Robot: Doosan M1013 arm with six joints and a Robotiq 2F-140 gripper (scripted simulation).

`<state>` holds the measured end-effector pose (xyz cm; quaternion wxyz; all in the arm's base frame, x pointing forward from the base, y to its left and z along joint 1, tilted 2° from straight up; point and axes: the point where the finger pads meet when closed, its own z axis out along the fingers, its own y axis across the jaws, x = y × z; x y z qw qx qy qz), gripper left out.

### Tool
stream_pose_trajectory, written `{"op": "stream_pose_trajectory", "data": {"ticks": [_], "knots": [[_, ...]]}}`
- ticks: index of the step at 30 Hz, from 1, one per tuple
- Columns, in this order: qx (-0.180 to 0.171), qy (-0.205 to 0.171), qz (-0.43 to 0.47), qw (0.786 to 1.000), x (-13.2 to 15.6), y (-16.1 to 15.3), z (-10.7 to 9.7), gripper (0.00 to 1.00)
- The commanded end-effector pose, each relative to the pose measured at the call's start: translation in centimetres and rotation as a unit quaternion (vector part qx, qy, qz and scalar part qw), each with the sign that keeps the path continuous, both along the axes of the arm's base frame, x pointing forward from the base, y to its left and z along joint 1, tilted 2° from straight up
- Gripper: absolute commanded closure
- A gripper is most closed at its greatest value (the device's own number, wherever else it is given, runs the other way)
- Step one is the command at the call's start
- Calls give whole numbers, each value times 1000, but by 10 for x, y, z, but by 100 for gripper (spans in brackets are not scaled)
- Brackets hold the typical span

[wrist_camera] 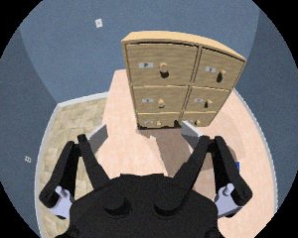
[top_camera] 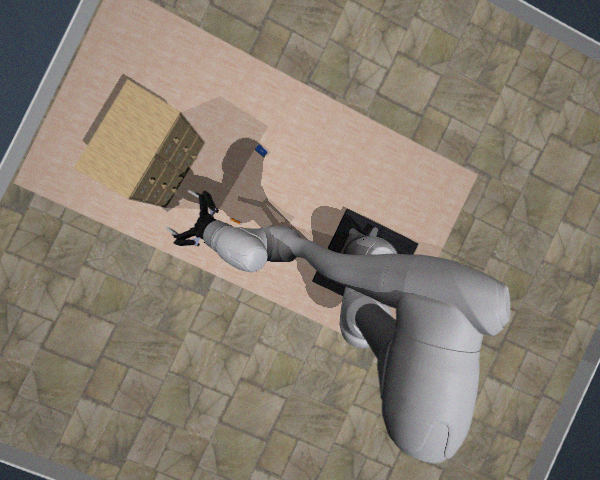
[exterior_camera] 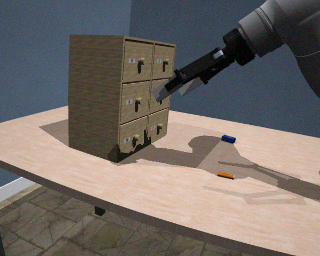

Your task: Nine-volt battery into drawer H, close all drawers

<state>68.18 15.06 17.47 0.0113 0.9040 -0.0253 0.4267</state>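
Step in hand: I judged that I was getting ready to open a drawer, with the gripper (top_camera: 182, 212) (exterior_camera: 169, 95) (wrist_camera: 143, 129) angled downward, short of the front of the wooden chest (top_camera: 129, 134) (exterior_camera: 94, 90) (wrist_camera: 179, 37).
Six drawers: They stood in two columns of three, all looking pushed in, each with a knob and a small label. The letters were too blurred for me to pick out H with certainty.
Nine-volt battery: I took it to be the small blue block (top_camera: 260, 150) (exterior_camera: 228, 138) (wrist_camera: 237, 167), lying on the table (top_camera: 341, 155) (exterior_camera: 154, 192) (wrist_camera: 119, 159), well apart from the chest and outside any drawer.
Orange cylinder: It lay on its side on the table (top_camera: 235, 220) (exterior_camera: 225, 175), nearer the gripper from above, and had to be left there.
Jaws: They were spread wide, with nothing between them, and I saw them touch neither chest nor battery.
Next move: It called for lining up with the knob of H, closing on it and drawing straight out, less than half the drawer's length.
Risk: A longer pull could have made the tray droop, and a sideways one could have turned the chest.
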Motion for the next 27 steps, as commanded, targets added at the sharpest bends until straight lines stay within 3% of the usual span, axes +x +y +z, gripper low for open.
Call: {"op": "stream_pose_trajectory", "data": {"ticks": [1, 15, 27], "knots": [[-11, 43, -12, 999, -2, -1, 3, 0], [-5, 112, -12, 994, -13, 1, 12, 0], [3, 242, -15, 970, -34, 3, 33, 0]]}}
